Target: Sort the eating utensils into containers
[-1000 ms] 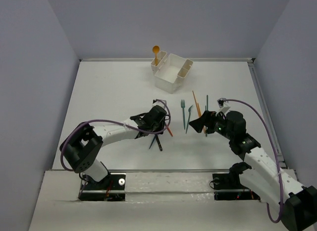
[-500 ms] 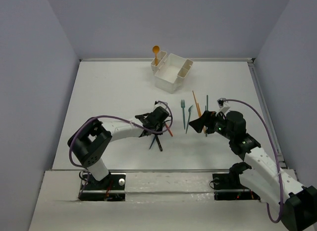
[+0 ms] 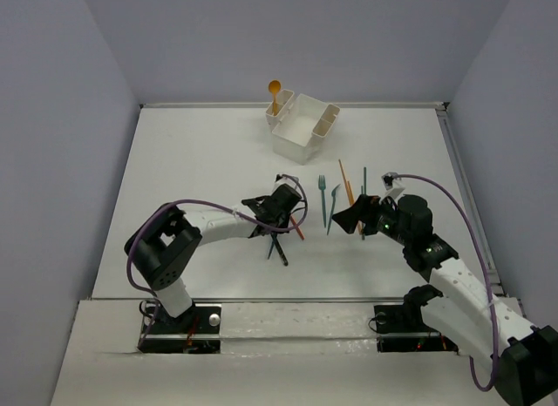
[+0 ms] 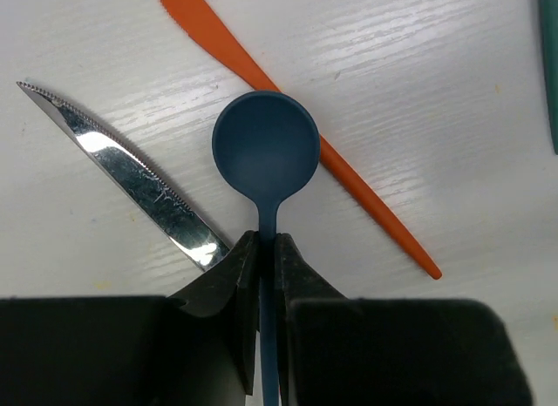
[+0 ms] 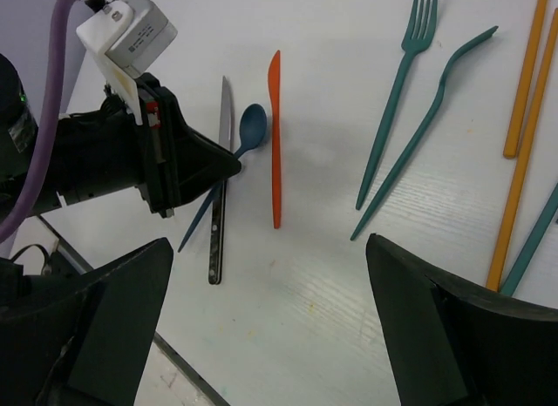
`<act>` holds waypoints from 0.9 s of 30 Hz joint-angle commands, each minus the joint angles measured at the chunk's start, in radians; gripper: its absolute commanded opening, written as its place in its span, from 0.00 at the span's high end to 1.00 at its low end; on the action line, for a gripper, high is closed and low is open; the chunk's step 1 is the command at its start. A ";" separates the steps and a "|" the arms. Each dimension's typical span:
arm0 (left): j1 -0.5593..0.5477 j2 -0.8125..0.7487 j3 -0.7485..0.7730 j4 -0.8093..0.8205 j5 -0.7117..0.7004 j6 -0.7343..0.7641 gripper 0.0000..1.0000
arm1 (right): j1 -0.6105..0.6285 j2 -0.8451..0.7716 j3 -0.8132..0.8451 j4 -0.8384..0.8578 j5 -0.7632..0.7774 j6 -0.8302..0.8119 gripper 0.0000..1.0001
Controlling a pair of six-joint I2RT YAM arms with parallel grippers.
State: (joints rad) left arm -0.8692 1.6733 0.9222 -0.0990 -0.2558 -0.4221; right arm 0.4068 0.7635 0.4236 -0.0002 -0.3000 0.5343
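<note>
The left gripper (image 4: 268, 242) is clenched on the thin neck of the blue spoon (image 4: 266, 143), with both fingers pressing the handle just under the round bowl. In the left wrist view the bowl stands at 12 o'clock from the fingertips. It covers part of the orange knife (image 4: 377, 220), which runs across the table from 11 o'clock to 4 o'clock. I cannot tell whether the spoon touches this knife. A metal knife (image 4: 131, 178) with a toothed edge lies at 10 o'clock from the fingers, and its lower end goes under the left finger. In the top view this group is near the middle of the table (image 3: 192, 153), and the white caddy (image 3: 293, 148) stands well apart at 12 o'clock, by the far edge. An orange spoon (image 3: 274, 91) stands upright in the narrow compartment on the caddy's left side. The right gripper (image 5: 279, 336) is released, its jaws spread wide above the table and holding nothing. At 11 o'clock from it lie a teal fork (image 5: 397, 84) and a second teal utensil (image 5: 427, 118) with a curved handle, and at 12 o'clock orange chopsticks (image 5: 523, 101).
</note>
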 commanded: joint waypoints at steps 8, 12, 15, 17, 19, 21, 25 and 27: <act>0.028 -0.144 0.234 0.004 -0.135 0.045 1.00 | 0.006 -0.018 0.000 0.026 0.009 -0.008 0.01; 0.157 -0.089 0.399 0.137 -0.157 0.065 1.00 | 0.006 -0.029 -0.014 0.042 0.012 0.000 0.01; 0.229 0.004 0.545 0.198 -0.178 0.066 1.00 | 0.006 -0.035 -0.019 0.048 0.015 0.000 0.01; 0.291 0.063 0.634 0.223 -0.175 0.074 1.00 | 0.006 -0.046 -0.028 0.068 0.013 0.001 0.01; 0.326 0.170 0.803 0.245 -0.210 0.127 1.00 | 0.006 -0.047 -0.045 0.104 -0.002 0.004 0.01; 0.348 0.299 1.002 0.246 -0.246 0.163 1.00 | 0.006 -0.043 -0.052 0.126 -0.011 0.012 0.01; 0.404 0.512 1.289 0.277 -0.255 0.194 1.00 | 0.006 -0.013 -0.054 0.163 -0.008 0.007 0.01; 0.429 0.628 1.435 0.286 -0.246 0.190 1.00 | 0.006 0.005 -0.052 0.169 -0.008 0.004 0.01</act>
State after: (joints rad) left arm -0.4801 2.1517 2.1166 0.1352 -0.4801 -0.2733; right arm 0.4068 0.7464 0.3695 0.0677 -0.3019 0.5430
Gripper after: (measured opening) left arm 0.075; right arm 0.989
